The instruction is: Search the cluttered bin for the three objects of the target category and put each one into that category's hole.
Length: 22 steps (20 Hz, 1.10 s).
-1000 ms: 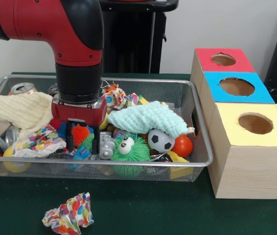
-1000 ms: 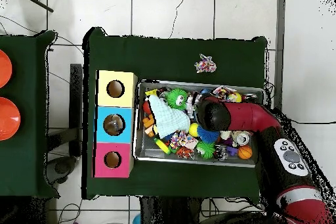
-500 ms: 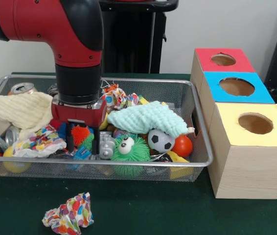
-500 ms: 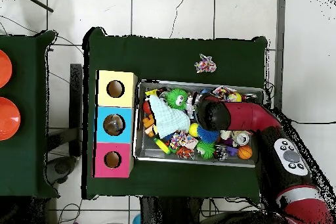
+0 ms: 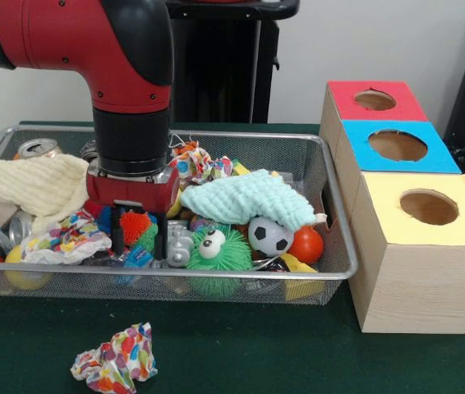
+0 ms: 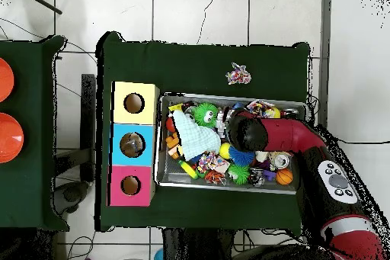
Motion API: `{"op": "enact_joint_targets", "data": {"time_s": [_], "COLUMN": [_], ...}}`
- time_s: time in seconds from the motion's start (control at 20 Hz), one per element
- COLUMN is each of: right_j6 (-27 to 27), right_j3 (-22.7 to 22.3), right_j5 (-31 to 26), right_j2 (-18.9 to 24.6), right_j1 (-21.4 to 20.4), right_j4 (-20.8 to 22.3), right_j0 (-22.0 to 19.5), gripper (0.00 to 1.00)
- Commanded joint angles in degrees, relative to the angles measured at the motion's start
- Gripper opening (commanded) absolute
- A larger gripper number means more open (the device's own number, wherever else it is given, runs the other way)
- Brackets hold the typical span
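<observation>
1. Nothing has changed over the last second: the gripper (image 5: 138, 234) stays sunk in the wire bin (image 5: 341, 246), so no pick has been completed.
2. Its jaws stand open astride the orange spiky ball (image 5: 135, 224), left of the green fuzzy toy (image 5: 218, 253).
3. The three boxes (image 5: 417, 238) stand right of the bin.

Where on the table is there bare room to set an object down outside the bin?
The green table lies bare between the crumpled paper ball and the yellow-topped box, in front of the wire bin. The bin itself is packed, with the end effector down among the toys.
</observation>
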<state>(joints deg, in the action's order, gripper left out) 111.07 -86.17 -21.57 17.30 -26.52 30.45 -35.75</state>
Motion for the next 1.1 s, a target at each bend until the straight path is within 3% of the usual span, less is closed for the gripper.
{"op": "enact_joint_targets", "data": {"time_s": [0.05, 1.0, 1.05, 1.1], "right_j6": [-2.3, -2.5, -2.5, -2.6], "right_j3": [2.4, 2.4, 2.3, 2.3], "right_j5": [3.3, 3.9, 3.8, 3.8], "right_j2": [1.2, 0.8, 0.9, 1.0], "right_j1": [4.1, 4.1, 4.1, 4.1], "right_j4": [4.3, 4.1, 4.0, 3.9], "right_j0": [0.0, 0.4, 0.2, 0.1], "gripper": [0.0, 0.0, 1.0, 1.0]}}
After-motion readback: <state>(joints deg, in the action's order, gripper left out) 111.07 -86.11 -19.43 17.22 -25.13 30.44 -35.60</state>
